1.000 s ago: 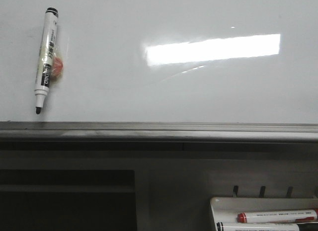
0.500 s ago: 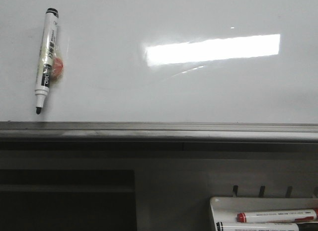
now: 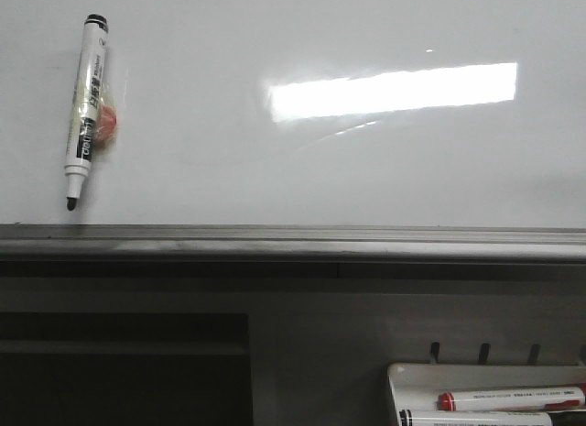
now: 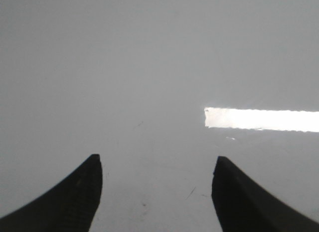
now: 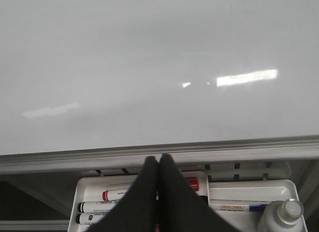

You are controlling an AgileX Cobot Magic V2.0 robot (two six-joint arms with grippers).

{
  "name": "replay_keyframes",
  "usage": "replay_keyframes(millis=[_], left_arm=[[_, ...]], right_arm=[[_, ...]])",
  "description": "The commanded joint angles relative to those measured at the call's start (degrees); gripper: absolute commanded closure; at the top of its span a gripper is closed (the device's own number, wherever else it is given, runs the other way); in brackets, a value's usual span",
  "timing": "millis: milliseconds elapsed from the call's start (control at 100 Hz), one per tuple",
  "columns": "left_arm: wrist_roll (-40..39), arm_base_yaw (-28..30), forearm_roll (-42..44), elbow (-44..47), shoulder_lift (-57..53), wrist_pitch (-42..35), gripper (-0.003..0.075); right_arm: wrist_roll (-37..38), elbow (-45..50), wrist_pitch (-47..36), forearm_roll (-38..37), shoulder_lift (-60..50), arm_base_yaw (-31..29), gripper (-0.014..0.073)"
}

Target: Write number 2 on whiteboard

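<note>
Down low, closest to the robot, the marker tray [image 5: 99, 188] sits under the board's grey rim. The right gripper [image 5: 158, 192] hangs just over it with its two fingers pressed together, and nothing looks to be between them. The left gripper [image 4: 155, 192] has its fingers wide apart and holds nothing; it faces bare board.

Farther back, the whiteboard [image 3: 366, 169] is big, white and shiny. No number 2 is on it yet, so the writing has not begun.

I think the step now is to get a pen. A black marker [image 3: 84, 110] sticks to the board on the left, tip down, with no cap. To do it well, open the fingers first, come straight at the middle of the pen, and squeeze firmly so it does not twist. Then press the tip softly and go slow on the curl.

Only the front view shows that black marker. Only the right wrist view shows the whole tray, with more pens [image 5: 114, 206] and a small bottle [image 5: 279, 216].
</note>
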Motion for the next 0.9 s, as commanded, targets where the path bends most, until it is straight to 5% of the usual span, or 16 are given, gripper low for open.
replay_keyframes(millis=[0,190,330,550,770,890], left_arm=[[-0.73,-2.34,2.29,-2.65,1.90,-6.12,0.0255],[-0.73,-12.92,2.61,-6.65,8.29,-6.93,0.0261],[-0.73,-22.84,2.49,-7.28,15.15,-16.76,0.0277],[-0.43,-35.11,2.00,-7.28,27.01,-22.90,0.0437],[-0.55,-37.04,-5.30,-7.28,35.54,-22.83,0.0427],[-1.58,-37.04,-5.58,-7.28,38.74,-22.42,0.0336]], right_arm=[[0.01,-2.20,-4.82,0.61,0.94,0.06,0.0654],[0.01,-2.20,-6.49,0.61,0.98,0.09,0.0654],[0.01,-2.10,-4.87,0.61,0.98,0.09,0.0654],[0.01,-2.10,-4.06,0.66,0.98,0.09,0.0654],[0.01,-2.10,-4.06,0.66,0.98,0.09,0.0654],[0.01,-2.10,-4.06,0.66,0.98,0.09,0.0654]])
